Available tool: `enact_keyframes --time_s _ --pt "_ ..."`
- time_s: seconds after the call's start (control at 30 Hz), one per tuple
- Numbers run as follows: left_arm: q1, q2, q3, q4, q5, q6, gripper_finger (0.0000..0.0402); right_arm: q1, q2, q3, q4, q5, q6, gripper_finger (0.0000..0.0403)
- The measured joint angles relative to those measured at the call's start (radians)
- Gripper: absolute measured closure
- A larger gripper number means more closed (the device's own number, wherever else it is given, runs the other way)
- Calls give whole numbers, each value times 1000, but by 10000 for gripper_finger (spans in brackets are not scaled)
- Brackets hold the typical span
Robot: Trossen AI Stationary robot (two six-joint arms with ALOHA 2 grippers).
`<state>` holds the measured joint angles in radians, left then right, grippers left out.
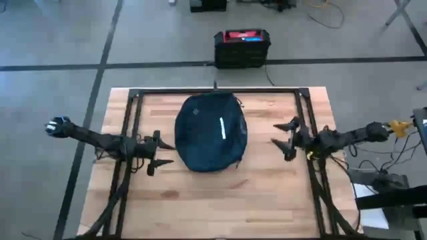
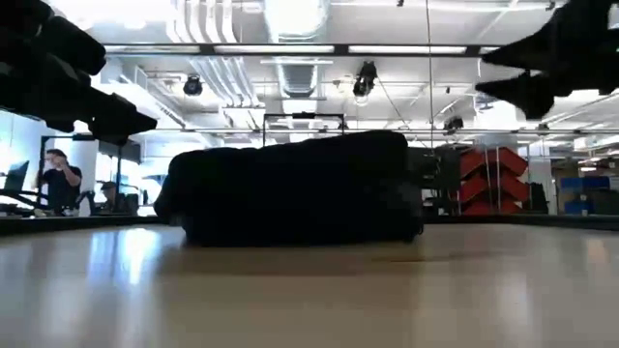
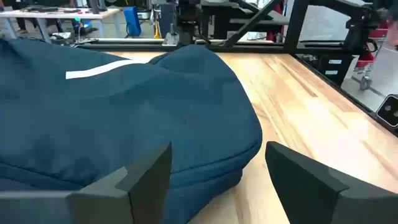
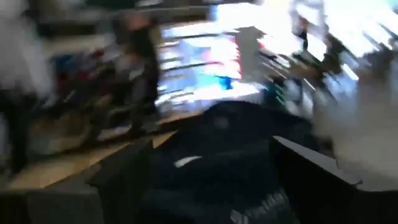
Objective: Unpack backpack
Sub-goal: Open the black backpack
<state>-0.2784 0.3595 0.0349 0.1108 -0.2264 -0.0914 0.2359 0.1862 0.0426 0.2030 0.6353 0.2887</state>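
Pale butcher-block planks made up the desk (image 1: 200,193), framed by black rails. At its middle lay the backpack (image 1: 211,131), a soft navy fabric dome with a white stripe, long axis running from the near edge to the far edge. The left gripper (image 1: 162,154) and right gripper (image 1: 284,135) flanked it, jaws open, holding nothing.

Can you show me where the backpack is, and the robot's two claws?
backpack (image 1: 210,133): high view, middle of its navy top.
left gripper (image 1: 163,153): high view, between its open fingertips.
right gripper (image 1: 280,135): high view, between its open fingertips.
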Motion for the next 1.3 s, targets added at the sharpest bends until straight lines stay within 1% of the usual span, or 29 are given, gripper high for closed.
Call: enact_keyframes --time_s 0.03,0.1,0.2,0.27,0.43,0.63,0.7,0.8,0.9,0.97,1.03,1.13,1.3 --pt "0 0 0 0 0 0 157 0 26 8 -7 -16 29 91" --pt "0 0 0 0 0 0 157 0 83 33 -14 -100 37 91" --pt "0 0 0 0 0 0 157 1 180 88 -12 -257 -25 91" --pt "0 0 0 0 0 0 157 1 258 133 -6 -318 -29 91" --pt "0 0 0 -1 0 0 157 1 455 223 -12 -327 59 91" --pt "0 0 0 -1 0 0 157 1 652 352 -3 -321 56 91" --pt "0 0 0 -1 0 0 157 1 716 392 18 -318 12 91" --pt "0 0 0 -1 0 0 157 1 819 438 81 -313 -121 91" --pt "0 0 0 0 0 0 157 1 914 492 124 -314 -168 91" --pt "0 0 0 -1 0 0 157 1 961 536 125 -317 -162 91" --pt "0 0 0 0 0 0 157 1 1009 593 134 -356 -93 91" --pt "0 0 0 -1 0 0 157 2 1081 669 132 -462 3 91" --pt "0 1 0 0 0 0 157 22 1223 783 131 -580 5 91"
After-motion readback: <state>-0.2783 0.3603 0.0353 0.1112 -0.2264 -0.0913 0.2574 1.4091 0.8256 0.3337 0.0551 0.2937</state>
